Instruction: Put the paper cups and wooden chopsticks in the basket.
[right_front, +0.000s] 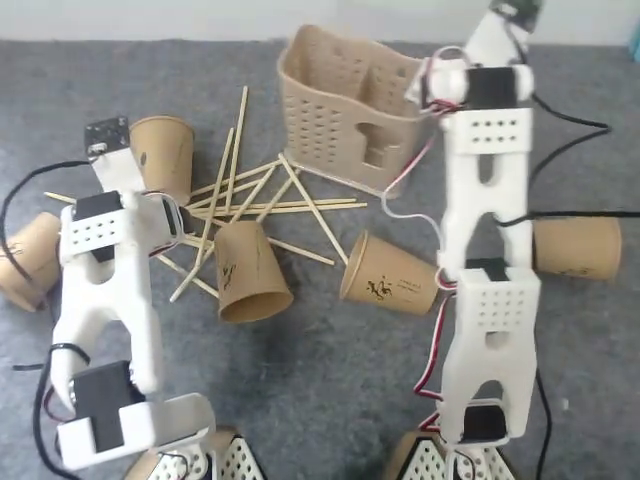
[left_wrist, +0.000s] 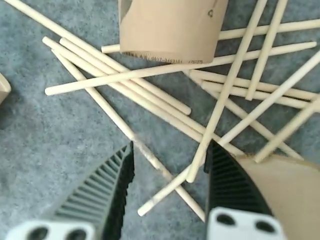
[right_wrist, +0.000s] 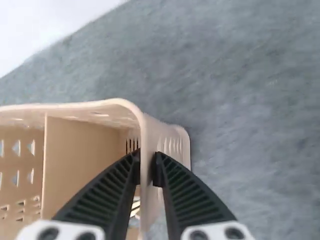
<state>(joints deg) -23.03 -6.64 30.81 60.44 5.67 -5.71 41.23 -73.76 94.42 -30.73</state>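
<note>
The basket (right_front: 345, 105) is beige moulded plastic, rectangular with rounded corners. Its walls are pierced with rows of small slots and there is a keyhole-shaped handle cut-out. It sits at the far side of the worktop (right_front: 320, 380), a grey, felt-like surface. The right claw (right_wrist: 145, 160), black with ribbed fingers, is closed tight on the basket's thin wall just below the rim, one finger inside and one outside.

Five cups (right_front: 250, 272) of tan paper, tapered with rolled rims, lie tipped on the worktop outside the basket. Two are at the left, two in the middle and one is far right behind the right arm.

The chopsticks (right_front: 250, 195) are pale, slim wooden rods, crossed in a loose heap between the left cups and the basket, some reaching its foot.

The left claw (left_wrist: 170, 155) hangs low over this heap with its fingers spread wide and nothing gripped, a couple of sticks running between them. In the left wrist view one cup lies across the sticks, and another sits just beside one finger.
</note>
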